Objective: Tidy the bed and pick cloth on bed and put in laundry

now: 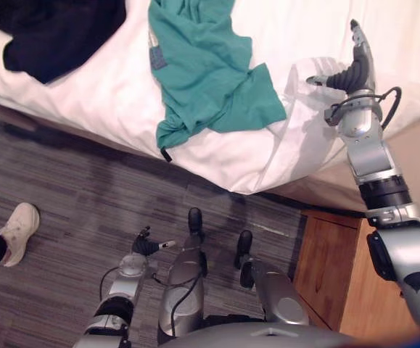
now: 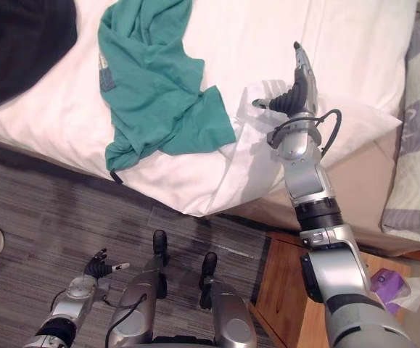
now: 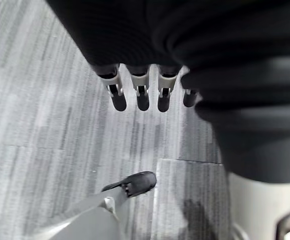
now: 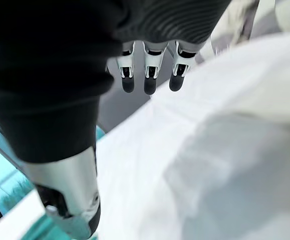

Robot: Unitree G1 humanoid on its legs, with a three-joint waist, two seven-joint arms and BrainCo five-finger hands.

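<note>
Far left, a person's shoe [image 1: 17,230] is seen on the grey carpet [image 1: 86,181]. A dark garment [image 1: 57,32] is spread on the bed's white sheet [image 1: 101,94]. The left hand [image 1: 146,245] is held low over the carpet, apart from the bed, with fingers relaxed, thumb out and nothing held. The teal cloth [image 1: 206,72] is found crumpled on the sheet, one end draped over the bed's edge. Just right of it, the right arm is stretched forward over the bed. The right hand [image 1: 355,69] is kept flat, fingers straight and together, thumb pointed toward the cloth, nothing gripped. A wooden cabinet [image 1: 336,268] is noted beneath the arm.
</note>
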